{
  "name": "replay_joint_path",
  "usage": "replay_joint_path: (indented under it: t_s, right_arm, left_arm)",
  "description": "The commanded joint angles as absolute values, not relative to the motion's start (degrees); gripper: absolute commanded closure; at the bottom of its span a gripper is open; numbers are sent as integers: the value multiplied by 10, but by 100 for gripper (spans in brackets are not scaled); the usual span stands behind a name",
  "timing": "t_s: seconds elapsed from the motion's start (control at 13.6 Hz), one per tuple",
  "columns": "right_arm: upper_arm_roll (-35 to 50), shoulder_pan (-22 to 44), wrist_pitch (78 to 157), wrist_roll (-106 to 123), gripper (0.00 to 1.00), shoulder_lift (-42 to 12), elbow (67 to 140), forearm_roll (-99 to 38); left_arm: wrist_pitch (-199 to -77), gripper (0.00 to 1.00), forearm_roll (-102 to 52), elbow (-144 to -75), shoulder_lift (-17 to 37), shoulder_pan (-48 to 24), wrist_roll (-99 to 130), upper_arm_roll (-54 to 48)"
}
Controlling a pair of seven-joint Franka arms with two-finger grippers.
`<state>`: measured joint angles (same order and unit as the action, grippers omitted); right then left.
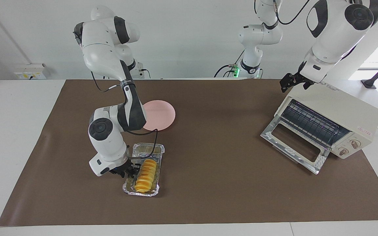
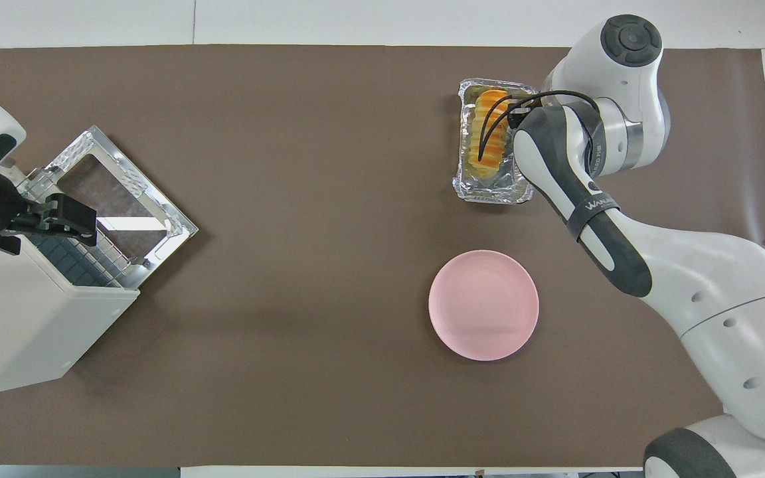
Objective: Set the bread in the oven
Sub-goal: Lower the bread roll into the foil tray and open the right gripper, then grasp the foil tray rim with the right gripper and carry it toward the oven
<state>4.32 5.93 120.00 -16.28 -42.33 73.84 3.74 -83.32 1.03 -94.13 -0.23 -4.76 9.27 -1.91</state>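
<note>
Bread (image 1: 145, 175) in foil tray (image 1: 153, 149); pink plate (image 1: 158, 115) nearby.

A shiny foil tray (image 1: 149, 150) sits on the brown mat (image 1: 208, 183), toward the right arm's end of the table. A round pink plate (image 1: 157, 114) lies nearer the robots than the tray.

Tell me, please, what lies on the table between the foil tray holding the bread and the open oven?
Nothing: between the foil tray and the oven only bare brown mat shows, in both views. The pink plate sits nearer the robots.
</note>
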Motion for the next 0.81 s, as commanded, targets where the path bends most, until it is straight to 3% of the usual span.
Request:
replay_joint_path:
  t_s: [0.0,0.44,0.74]
  right_arm:
    - [45,62,1211,-162,100,-406,763,41]
    - [45,61,1211,-161,100,-406,760,41]
    - [50,73,1097,-164,100,-399,687,34]
  left_arm:
    - [-830,0,2,-947,-12,-41,93,-20]
    - [-829,0,2,-947,-12,-41,93,-21]
    - [-830,0,2,-947,-12,-41,93,-21]
